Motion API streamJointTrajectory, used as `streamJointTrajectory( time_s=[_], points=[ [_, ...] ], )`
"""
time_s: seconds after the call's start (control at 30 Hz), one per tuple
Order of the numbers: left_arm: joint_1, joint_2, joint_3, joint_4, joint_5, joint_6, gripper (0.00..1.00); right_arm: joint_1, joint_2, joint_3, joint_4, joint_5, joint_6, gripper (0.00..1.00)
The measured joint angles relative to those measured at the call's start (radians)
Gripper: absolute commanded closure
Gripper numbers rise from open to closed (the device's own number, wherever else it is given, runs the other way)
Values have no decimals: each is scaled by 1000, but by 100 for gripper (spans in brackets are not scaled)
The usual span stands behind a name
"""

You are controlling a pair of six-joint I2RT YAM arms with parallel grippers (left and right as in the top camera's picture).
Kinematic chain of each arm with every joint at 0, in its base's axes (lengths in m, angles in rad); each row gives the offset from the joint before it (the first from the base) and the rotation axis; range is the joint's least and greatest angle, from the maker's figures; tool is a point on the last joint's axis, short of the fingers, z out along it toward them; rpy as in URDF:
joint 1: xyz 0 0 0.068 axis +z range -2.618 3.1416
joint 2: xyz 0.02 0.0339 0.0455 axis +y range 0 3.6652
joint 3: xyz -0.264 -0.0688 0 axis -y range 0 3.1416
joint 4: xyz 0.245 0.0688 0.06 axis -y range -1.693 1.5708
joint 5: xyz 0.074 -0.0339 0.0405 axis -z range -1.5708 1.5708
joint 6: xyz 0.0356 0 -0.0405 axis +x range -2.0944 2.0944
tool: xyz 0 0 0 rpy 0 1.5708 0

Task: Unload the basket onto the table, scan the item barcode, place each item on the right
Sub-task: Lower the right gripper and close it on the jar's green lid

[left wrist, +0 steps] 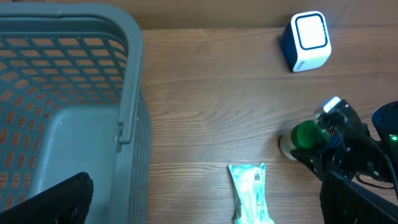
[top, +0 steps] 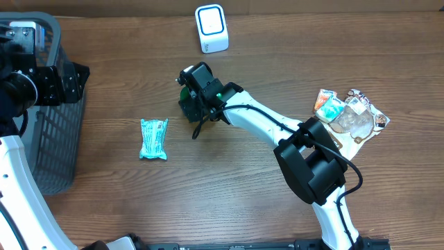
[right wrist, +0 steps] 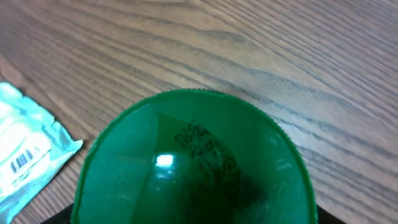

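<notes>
**Ana:** Where was the item?

**Ben:** The green-capped container [top: 186, 105] stood near the middle of the table [top: 243, 208], a little toward the far edge. The scanner [top: 211, 28] sat beyond it, close to that far edge.

**Ana:** And the right gripper [top: 193, 97]?

**Ben:** It was down over the container, one finger on each side of the cap. The wrist camera showed the green lid filling the lower middle of the view and no fingers, so I couldn't tell whether they were gripping it or had a gap.

**Ana:** The other arm?

**Ben:** The left gripper [top: 73, 80] was spread wide with nothing in it, above the basket [top: 69, 139] at the left edge.

**Ana:** What worried you?

**Ben:** The lid looked round and glossy. I judged that an off-centre pinch could let the container slip, or tip it so it rolled toward the teal packet [top: 153, 138]. I also saw no barcode on it, only dark print on the lid. If it was lifted without checking, the code could face away from the scanner.
</notes>
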Motion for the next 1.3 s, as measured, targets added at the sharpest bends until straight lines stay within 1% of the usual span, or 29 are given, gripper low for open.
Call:
streamJointTrajectory(
  time_s=[0.07, 0.13, 0.27, 0.37, 0.5, 0.63, 0.77, 0.87, 0.97, 1.1, 1.2, 1.27, 1.3],
  points=[
    [0, 0, 0, 0, 0, 0, 1, 0, -2, 8, -24, 26, 64, 52],
    [0, 0, 0, 0, 0, 0, 1, 0, -13, 10, -69, 61, 143, 54],
    [0, 0, 0, 0, 0, 0, 1, 0, -37, 11, -172, 123, 277, 54],
    [0, 0, 0, 0, 0, 0, 1, 0, -56, 11, -266, 172, 381, 51],
    [0, 0, 0, 0, 0, 0, 1, 0, -76, 11, -410, 248, 569, 48],
    [0, 0, 0, 0, 0, 0, 0, 0, -80, 11, -492, 320, 755, 46],
    [0, 0, 0, 0, 0, 0, 1, 0, -80, 10, -474, 353, 904, 45],
    [0, 0, 0, 0, 0, 0, 0, 0, -80, -3, -439, 364, 1038, 46],
    [0, 0, 0, 0, 0, 0, 0, 1, -86, -37, -411, 388, 1207, 46],
    [0, 0, 0, 0, 0, 0, 1, 2, -110, -84, -375, 412, 1395, 46],
    [0, 0, 0, 0, 0, 0, 0, 2, -118, -97, -362, 421, 1485, 45],
    [0, 0, 0, 0, 0, 0, 0, 2, -118, -98, -360, 426, 1519, 40],
    [0, 0, 0, 0, 0, 0, 1, 2, -118, -98, -360, 426, 1528, 32]
  ],
)
